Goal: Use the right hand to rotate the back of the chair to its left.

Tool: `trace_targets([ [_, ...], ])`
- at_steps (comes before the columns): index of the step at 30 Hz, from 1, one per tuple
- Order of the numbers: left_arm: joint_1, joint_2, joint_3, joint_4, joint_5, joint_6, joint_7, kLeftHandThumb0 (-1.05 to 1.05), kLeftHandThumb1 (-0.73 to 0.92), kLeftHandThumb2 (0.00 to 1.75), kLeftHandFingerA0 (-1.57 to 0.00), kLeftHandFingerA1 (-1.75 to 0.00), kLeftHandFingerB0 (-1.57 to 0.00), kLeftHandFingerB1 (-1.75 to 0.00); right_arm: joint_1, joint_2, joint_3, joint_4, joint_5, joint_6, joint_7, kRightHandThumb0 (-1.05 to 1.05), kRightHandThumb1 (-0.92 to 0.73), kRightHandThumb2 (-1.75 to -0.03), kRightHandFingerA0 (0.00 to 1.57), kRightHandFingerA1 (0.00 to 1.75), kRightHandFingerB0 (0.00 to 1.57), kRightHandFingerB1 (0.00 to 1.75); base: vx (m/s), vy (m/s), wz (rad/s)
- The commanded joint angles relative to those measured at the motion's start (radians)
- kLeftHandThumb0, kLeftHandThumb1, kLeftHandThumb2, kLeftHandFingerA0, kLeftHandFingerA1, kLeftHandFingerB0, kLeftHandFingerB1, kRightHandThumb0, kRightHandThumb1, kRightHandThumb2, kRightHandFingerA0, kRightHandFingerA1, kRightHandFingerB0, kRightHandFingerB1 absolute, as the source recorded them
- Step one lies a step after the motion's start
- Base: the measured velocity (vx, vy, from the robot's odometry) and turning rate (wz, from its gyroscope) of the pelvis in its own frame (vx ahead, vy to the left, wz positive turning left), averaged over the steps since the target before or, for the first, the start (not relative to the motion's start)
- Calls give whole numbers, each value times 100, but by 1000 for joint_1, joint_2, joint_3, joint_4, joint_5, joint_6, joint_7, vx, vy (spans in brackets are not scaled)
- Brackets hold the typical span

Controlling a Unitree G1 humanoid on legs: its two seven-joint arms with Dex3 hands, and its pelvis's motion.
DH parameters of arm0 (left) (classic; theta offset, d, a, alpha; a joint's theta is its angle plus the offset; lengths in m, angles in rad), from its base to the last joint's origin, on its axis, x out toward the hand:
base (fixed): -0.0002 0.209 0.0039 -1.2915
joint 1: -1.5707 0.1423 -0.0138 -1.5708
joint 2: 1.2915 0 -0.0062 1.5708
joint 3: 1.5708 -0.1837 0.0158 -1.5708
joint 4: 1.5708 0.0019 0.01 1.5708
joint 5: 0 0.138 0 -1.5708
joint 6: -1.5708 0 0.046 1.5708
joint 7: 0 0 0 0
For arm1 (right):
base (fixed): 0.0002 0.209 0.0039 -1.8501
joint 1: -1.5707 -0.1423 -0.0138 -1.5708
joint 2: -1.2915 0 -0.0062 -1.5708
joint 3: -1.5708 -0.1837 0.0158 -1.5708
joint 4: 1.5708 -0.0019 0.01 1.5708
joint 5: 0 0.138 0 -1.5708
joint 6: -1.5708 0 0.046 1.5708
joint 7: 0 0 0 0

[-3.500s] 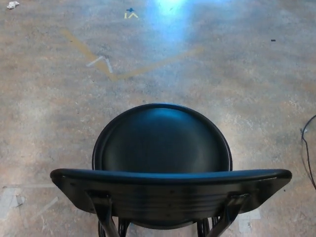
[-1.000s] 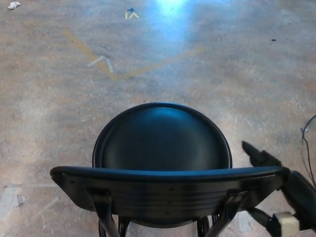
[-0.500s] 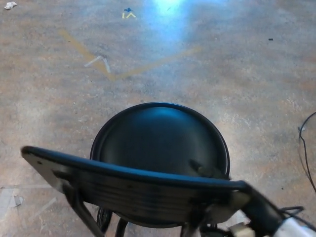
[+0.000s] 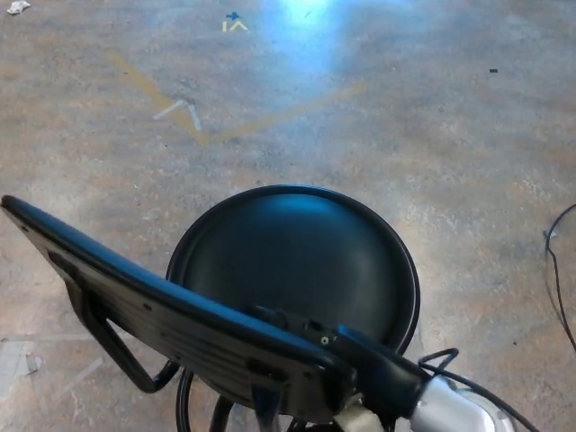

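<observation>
Gripping the chair backrest [image 4: 153,310] at its right end — right hand [image 4: 346,355] is holding it, backrest slanting diagonally over the round seat [image 4: 297,261].

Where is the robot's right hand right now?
Head view, bottom right: the right hand is clamped on the right end of the chair's backrest, just in front of the round seat.

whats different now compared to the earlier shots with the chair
The right hand, absent at first, has come in from the right and closed on the right end of the chair back. The back has swung round: its left end now points up and left in the picture, where it earlier lay straight across. The round seat and the floor marks are where they were. The left hand is out of view.
</observation>
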Motion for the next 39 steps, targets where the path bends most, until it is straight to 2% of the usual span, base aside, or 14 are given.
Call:
trace_targets([
  [1, -6, 9, 7, 1, 6, 11, 0, -47, 73, 62, -66, -52, -61, -46, -97, 83, 72, -9, -77, 75, 19, -105, -68, -61, 0, 0, 0, 0, 0, 0, 0],
  [2, -6, 9, 7, 2, 6, 11, 0, -47, 73, 62, -66, -52, -61, -46, -98, 83, 74, -9, -77, 78, 19, -105, -68, -61, 0, 0, 0, 0, 0, 0, 0],
  [3, -8, 11, 4, 1, 10, 11, 1, -47, 73, 62, -67, -52, -62, -47, -127, 111, 95, 15, -90, 82, 18, -104, -55, -99, 0, 9, 0, 0, 0, 0, 0],
  [4, -10, 12, 0, 1, 15, 10, 2, -47, 73, 62, -67, -52, -62, -47, -162, 146, 121, 45, -105, 87, 18, -104, -55, -99, 0, 9, 0, 0, 0, 0, 0],
  [5, -8, 9, 21, 1, -6, 2, -2, -46, 74, 62, -66, -53, -61, -48, -192, 180, 140, 81, -115, 96, 16, -105, -65, -61, 0, 0, 0, 0, 0, 0, 0],
  [9, -7, 7, 35, 1, -11, -1, -5, -46, 74, 62, -66, -53, -61, -48, -210, 196, 149, 107, -118, 98, 9, -105, -65, -61, 0, 0, 0, 0, 0, 0, 0],
  [14, -17, 22, 10, -1, 19, -6, -11, -47, 75, 63, -66, -51, -61, -45, -352, 352, 196, 355, -129, 59, -24, -105, -65, -60, 0, 0, 0, 0, 0, 0, 0],
  [19, -28, 18, 27, 1, -2, 0, -16, -48, 76, 63, -66, -51, -61, -46, -425, 408, 222, 449, -151, 68, -26, -100, -56, -76, 0, 0, 0, 0, 0, 0, 0],
  [20, -29, 19, 32, 1, -6, 0, -23, -48, 75, 62, -65, -50, -61, -45, -440, 424, 226, 476, -144, 68, -30, -105, -58, -101, 0, 24, 0, 16, 0, 0, 0],
  [23, -33, 18, 40, 2, -8, 5, -22, -47, 76, 63, -66, -51, -60, -46, -461, 435, 229, 521, -134, 45, -45, -105, -58, -102, 0, 26, 0, 18, 0, 0, 0],
  [25, -35, 22, 35, 2, 2, 5, -24, -48, 76, 63, -67, -51, -61, -46, -468, 436, 226, 537, -126, 38, -48, -105, -58, -102, 0, 24, 0, 17, 0, 0, 0],
  [26, -36, 21, 36, 2, 1, 8, -23, -48, 78, 63, -66, -51, -60, -46, -470, 434, 225, 541, -124, 35, -47, -104, -64, -60, 0, 0, 0, 0, 0, 0, 0],
  [33, -36, 17, 43, 2, -4, 0, -35, -49, 75, 63, -65, -50, -60, -46, -432, 366, 203, 489, -110, 12, -59, -102, -67, -61, 0, 0, 0, 0, 0, 0, 0],
  [39, -32, 19, 38, 6, 6, 4, -26, -47, 75, 62, -66, -51, -61, -46, -180, 129, 85, 78, -93, -34, -112, -99, -73, -62, 0, 0, 0, 0, 0, 0, 1],
])
